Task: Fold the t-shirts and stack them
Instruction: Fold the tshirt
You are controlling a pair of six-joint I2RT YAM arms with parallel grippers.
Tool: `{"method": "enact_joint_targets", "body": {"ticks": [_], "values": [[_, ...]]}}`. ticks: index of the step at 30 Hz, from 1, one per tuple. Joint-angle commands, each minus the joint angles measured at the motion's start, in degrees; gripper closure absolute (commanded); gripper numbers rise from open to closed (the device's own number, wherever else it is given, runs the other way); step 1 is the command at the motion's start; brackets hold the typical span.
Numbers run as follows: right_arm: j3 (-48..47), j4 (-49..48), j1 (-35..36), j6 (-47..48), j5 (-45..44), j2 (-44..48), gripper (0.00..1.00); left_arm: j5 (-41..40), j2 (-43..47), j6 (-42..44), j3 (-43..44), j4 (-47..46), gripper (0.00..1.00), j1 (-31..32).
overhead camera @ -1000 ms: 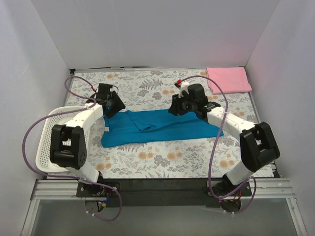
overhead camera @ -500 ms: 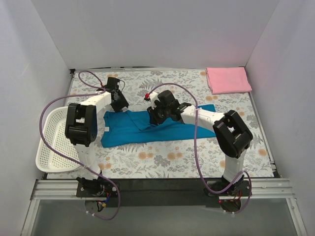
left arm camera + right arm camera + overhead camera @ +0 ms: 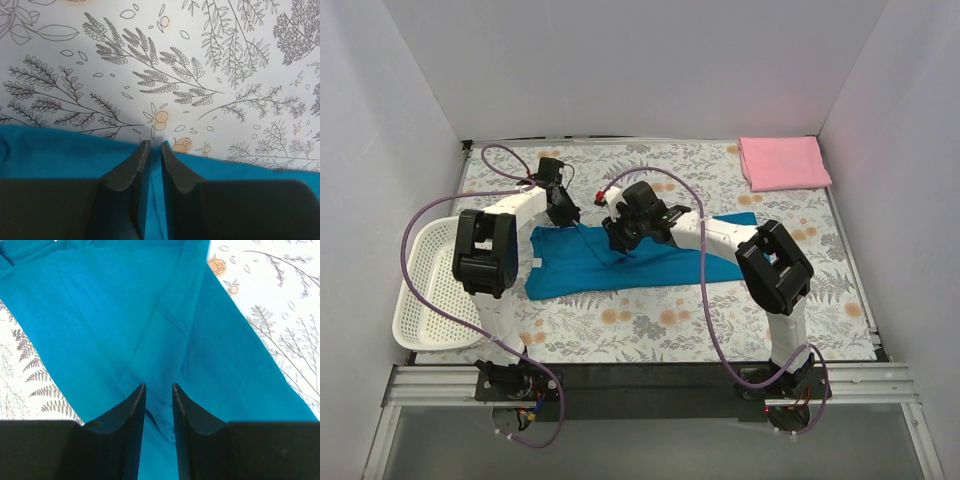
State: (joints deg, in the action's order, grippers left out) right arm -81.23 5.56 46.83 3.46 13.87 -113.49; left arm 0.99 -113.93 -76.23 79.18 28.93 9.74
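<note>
Teal-blue short-sleeved cloth t-shirt (image 3: 610, 275) lies spread on your floral tablecloth (image 3: 650, 325), left of centre and well apart from the folded light pink shirt (image 3: 783, 162) in the far right corner. Its long axis runs side to side across the table. The small white neck label (image 3: 535, 263) sits at the left end, so the neck points toward the white plastic lattice basket (image 3: 420, 290).

Agreed. Now look at your jaws. Your right gripper (image 3: 158, 386) is slightly open above a raised pleat of that teal cloth, with nothing pinched yet. Your left gripper (image 3: 155, 145) shows only a thin slit right at the shirt's far edge, teal in the gap. Whether it truly bites, I cannot tell.

That edge is my worry. With so little cloth between the left fingers, a lift could let it slip, and you'd carry one side only, twisting the shirt.

And your right gripper hovers mid-cloth, so you may catch just the top layer, and the layer beneath would drag and bunch. The two grippers are near each other as well, so watch that they don't collide.
</note>
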Motion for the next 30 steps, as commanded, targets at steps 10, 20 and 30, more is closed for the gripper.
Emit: {"method": "enact_joint_targets", "body": {"ticks": [10,20,30], "values": [[-8.9,4.5,4.8,5.2,-2.0,-5.8,0.60,-0.1,2.0,0.9,0.6,1.6,1.00,0.5],[-9.6,6.4,6.8,6.8,-7.4,-7.1,0.59,-0.3,2.5,1.2,0.7,1.8,1.00,0.5],[-8.9,6.5,7.4,7.4,-11.7,-7.8,0.61,-0.3,2.5,1.2,0.8,1.9,1.00,0.5]]}}
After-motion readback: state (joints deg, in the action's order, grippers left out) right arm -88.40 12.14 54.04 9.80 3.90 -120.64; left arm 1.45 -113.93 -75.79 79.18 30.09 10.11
